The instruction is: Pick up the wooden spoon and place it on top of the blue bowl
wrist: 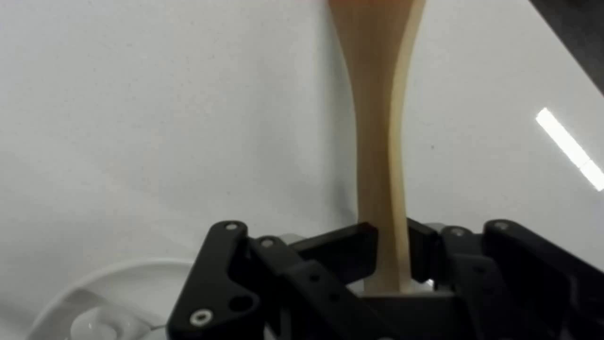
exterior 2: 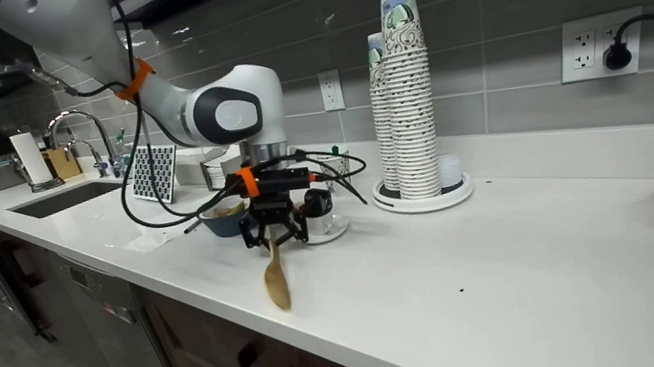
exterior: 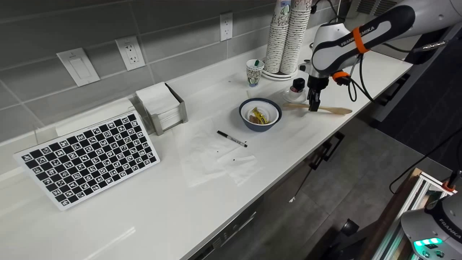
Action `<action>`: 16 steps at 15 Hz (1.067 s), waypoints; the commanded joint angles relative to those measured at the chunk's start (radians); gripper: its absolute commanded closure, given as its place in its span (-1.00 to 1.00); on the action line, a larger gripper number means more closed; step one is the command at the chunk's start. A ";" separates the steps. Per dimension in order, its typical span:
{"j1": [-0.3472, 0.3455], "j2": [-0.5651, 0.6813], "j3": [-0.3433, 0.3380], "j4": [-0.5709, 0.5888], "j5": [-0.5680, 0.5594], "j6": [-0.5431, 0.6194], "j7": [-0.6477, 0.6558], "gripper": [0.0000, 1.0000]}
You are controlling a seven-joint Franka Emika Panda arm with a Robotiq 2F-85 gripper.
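The light tan wooden spoon shows in both exterior views; its head points towards the counter's front edge. My gripper is shut on the spoon's handle; in the wrist view both pads of the gripper touch the handle of the spoon. I cannot tell whether the spoon is clear of the counter. The blue bowl stands just beyond the handle's end, with a white inside and a yellow wrapper and brownish bits in it. In an exterior view the bowl is partly hidden by the gripper.
A saucer with a small cup and a black-topped object stands close beside the gripper. Tall paper cup stacks and a single cup stand near the wall. A pen and thin paper lie past the bowl.
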 commanded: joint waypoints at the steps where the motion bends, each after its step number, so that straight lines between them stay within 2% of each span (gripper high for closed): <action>1: 0.025 -0.126 0.005 -0.069 -0.026 -0.005 -0.025 1.00; 5: 0.088 -0.215 0.017 -0.057 -0.079 -0.056 -0.018 1.00; 11: 0.223 -0.221 0.081 0.055 -0.178 -0.139 -0.005 1.00; 16: 0.342 -0.171 0.134 0.181 -0.422 -0.235 0.111 1.00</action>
